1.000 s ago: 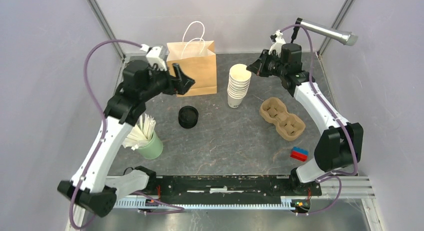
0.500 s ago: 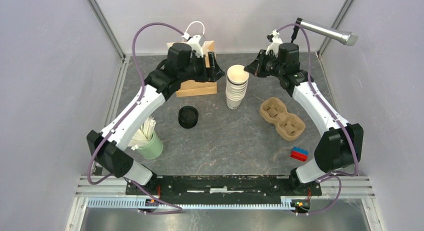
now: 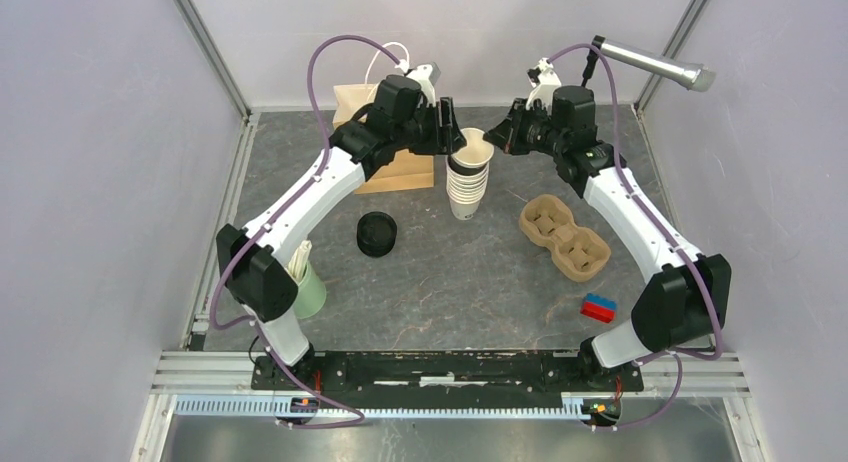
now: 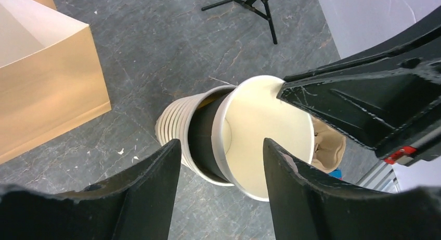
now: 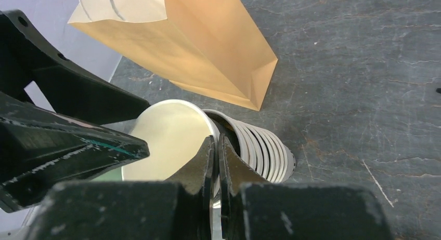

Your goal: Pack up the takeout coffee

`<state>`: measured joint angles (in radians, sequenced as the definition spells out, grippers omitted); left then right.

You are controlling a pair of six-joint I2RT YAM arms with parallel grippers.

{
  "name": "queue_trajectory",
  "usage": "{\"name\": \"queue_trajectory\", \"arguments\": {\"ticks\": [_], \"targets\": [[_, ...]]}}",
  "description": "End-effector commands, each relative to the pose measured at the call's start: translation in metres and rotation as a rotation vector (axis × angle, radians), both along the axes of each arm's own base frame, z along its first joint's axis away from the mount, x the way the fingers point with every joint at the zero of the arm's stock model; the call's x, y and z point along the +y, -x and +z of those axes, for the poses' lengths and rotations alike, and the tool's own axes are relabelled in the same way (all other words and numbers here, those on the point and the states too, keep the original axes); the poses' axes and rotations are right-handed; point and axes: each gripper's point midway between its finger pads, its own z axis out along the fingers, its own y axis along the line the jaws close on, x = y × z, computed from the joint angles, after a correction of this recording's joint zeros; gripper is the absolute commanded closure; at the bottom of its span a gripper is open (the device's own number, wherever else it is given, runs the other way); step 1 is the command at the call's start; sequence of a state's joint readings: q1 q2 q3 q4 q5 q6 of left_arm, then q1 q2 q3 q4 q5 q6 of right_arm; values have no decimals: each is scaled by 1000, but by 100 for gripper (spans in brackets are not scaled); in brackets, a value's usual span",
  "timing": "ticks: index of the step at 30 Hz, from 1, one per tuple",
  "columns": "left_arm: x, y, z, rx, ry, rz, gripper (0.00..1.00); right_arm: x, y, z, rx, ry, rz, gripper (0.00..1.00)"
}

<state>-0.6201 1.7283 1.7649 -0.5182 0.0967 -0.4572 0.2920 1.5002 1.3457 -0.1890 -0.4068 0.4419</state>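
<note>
At the back middle of the dark grey stone-patterned table (image 3: pixel 450 292), the topmost cream-white paper cup (image 3: pixel 476 145) (image 4: pixel 265 131) (image 5: pixel 166 136) sits lidless in a tall stack of nested cream paper cups (image 3: pixel 465 194) (image 4: pixel 174 128) (image 5: pixel 265 149). It is tilted off the stack's line, with a dark gap between it and the next rim. The right gripper (image 3: pixel 497 137) (image 5: pixel 214 144) comes in from the right, its jaws pressed together on this cup's rim. The left gripper (image 3: pixel 450 132) (image 4: pixel 221 146) comes from the other side with its jaws apart, one finger outside the cup and one over its mouth; whether they touch its wall cannot be told. The two grippers crowd close together over the stack. Just left of the stack stands an open brown paper bag with white handles (image 3: pixel 395 174) (image 4: pixel 41 89) (image 5: pixel 197 48), its top largely hidden by the left arm in the overhead view. Nearer the bases lie a pile of round black plastic lids (image 3: pixel 376 233), a brown moulded-pulp cup carrier (image 3: pixel 563 237), a pale green cup of white sticks (image 3: pixel 310 294) partly behind the left arm, and a small blue-and-red block (image 3: pixel 599 307).
</note>
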Motion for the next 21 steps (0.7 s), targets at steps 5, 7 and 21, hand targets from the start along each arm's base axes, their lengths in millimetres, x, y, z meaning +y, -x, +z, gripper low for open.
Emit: {"name": "queue_trajectory", "arguments": {"ticks": [5, 7, 21], "targets": [[-6, -3, 35, -56, 58, 19, 29, -20, -25, 58, -186, 76, -110, 100], [-4, -1, 42, -70, 65, 27, 27, -21, -29, 62, -198, 85, -122, 100], [26, 46, 115, -207, 127, -24, 8, -13, -5, 128, -297, -22, -62, 100]]}}
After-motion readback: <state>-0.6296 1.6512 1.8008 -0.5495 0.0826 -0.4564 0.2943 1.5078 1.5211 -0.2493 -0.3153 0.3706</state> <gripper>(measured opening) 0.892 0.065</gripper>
